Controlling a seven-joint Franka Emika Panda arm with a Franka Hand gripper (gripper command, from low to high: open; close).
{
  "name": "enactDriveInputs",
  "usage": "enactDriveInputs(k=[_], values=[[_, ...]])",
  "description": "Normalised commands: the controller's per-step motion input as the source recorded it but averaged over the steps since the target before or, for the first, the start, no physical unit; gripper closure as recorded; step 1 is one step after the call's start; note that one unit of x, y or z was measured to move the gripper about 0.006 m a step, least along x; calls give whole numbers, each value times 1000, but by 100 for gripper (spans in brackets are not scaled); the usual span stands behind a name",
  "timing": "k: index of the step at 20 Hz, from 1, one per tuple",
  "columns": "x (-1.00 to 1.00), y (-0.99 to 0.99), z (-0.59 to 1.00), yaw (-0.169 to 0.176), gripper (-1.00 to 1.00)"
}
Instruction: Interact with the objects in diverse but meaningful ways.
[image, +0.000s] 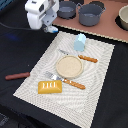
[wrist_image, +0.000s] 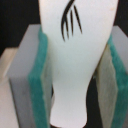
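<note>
Hand: our hand (image: 48, 27) hangs above the far corner of the mat (image: 100, 75), fingers closed part-way onto a white piece (wrist_image: 75, 60) with a black mark on it.
Grip: in the wrist view both green-lined pads (wrist_image: 39, 82) press the piece's flanks where it narrows; we judge that waist was chosen because it keeps the piece from slipping lengthwise.
Held piece: it lies on its side between the fingers; the exterior view shows a blue tip just below the hand.
Blue block (image: 80, 42): stands near the hand, on the mat.
Plate (image: 69, 66): beyond the block from the hand, bare, so a likely spot for setting things down.
Bread loaf (image: 50, 87): well away from the hand, past the plate.
Sausage stick (image: 17, 76): off the mat on the dark counter (image: 15, 95), well apart from the hand.
Cutlery (image: 67, 81): beside the plate, as at a table setting.
</note>
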Motion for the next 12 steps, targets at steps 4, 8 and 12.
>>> enactDriveInputs(k=[4,8,12], values=[[561,643,361,0,100],[510,707,151,0,100],[363,768,146,0,100]])
